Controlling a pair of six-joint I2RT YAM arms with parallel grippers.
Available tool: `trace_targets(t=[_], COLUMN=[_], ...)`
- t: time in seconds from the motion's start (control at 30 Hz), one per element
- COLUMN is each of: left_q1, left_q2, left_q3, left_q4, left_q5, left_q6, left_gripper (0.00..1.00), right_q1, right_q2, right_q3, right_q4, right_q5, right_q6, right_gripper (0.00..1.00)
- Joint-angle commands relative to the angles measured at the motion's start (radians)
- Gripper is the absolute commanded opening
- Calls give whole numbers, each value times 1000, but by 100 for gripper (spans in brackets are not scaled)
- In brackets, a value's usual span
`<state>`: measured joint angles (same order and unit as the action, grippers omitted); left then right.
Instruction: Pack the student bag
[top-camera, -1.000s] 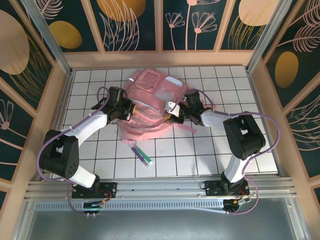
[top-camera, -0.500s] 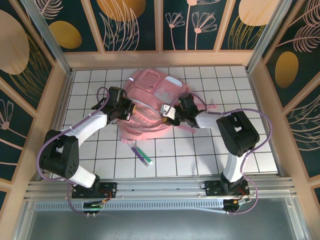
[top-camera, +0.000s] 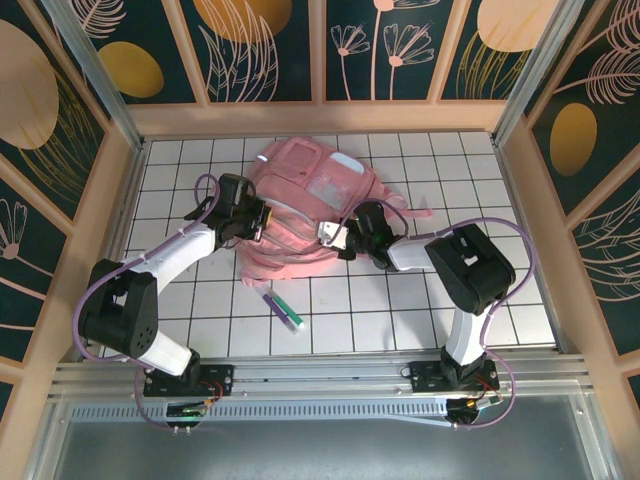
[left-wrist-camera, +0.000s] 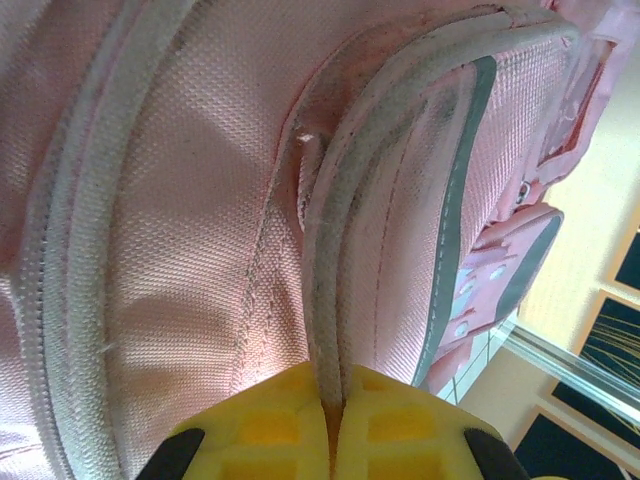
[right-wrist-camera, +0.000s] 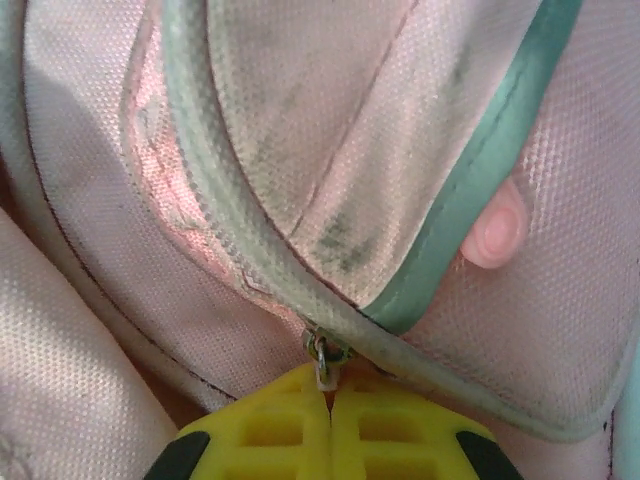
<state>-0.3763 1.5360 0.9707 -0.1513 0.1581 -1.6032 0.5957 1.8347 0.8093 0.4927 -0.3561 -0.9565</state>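
1. Pink fabric dominates the middle of the overhead view: the student bag (top-camera: 305, 215) lies flat on the white tiled desk (top-camera: 400, 300), slightly above and left of the frame's centre, with its translucent front pocket (top-camera: 325, 183) facing up.
2. The left arm (top-camera: 180, 245) reaches in from the lower left to the bag's left side. In the left wrist view the left jaws are clenched on a pale piped edge (left-wrist-camera: 330, 300) of the bag, the yellow pads pressed together at the bottom centre of the frame with the piping running up from between them.
3. A silver-grey strip (left-wrist-camera: 455, 200) runs along the bag's seam in the right half of that view.
4. The right arm (top-camera: 470, 265) bends in from the lower right to the bag's right side. In the right wrist view the right jaws are clenched on a small metal zipper pull (right-wrist-camera: 321, 360) at the bottom centre of the frame, where the zipper track meets a grey-green trim (right-wrist-camera: 480, 180).
5. A rounded pink tab (right-wrist-camera: 497, 232) shows to the right of that trim.
6. Two pens (top-camera: 283, 308), one lavender and one green, lie on the desk just below the bag's lower edge, between the two arms.
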Motion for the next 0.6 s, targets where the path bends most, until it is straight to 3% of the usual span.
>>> trace_targets(t=[0.0, 0.07, 0.23, 0.37, 0.47, 0.57], left_q1=[-39, -41, -41, -41, -41, -41], left_q2=[-3, -4, -3, -8, -9, -11], left_q3=[-18, -18, -17, -23, -25, -34], left_q4=[55, 56, 59, 61, 62, 69], left_q5=[101, 98, 97, 93, 93, 91], left_q6=[-22, -21, -23, -26, -26, -32], left_gripper=[0, 0, 0, 0, 0, 0], right_q1=[27, 26, -9, -28, -39, -34], right_q2=[-13, -21, -15, -15, -17, -23], right_q3=[-17, -18, 22, 22, 28, 16], right_q4=[-12, -19, -30, 31, 40, 73], right_q5=[-112, -141, -303, -285, -289, -253], right_q6=[-98, -101, 62, 158, 201, 244], right_gripper=[1, 0, 17, 26, 25, 15])
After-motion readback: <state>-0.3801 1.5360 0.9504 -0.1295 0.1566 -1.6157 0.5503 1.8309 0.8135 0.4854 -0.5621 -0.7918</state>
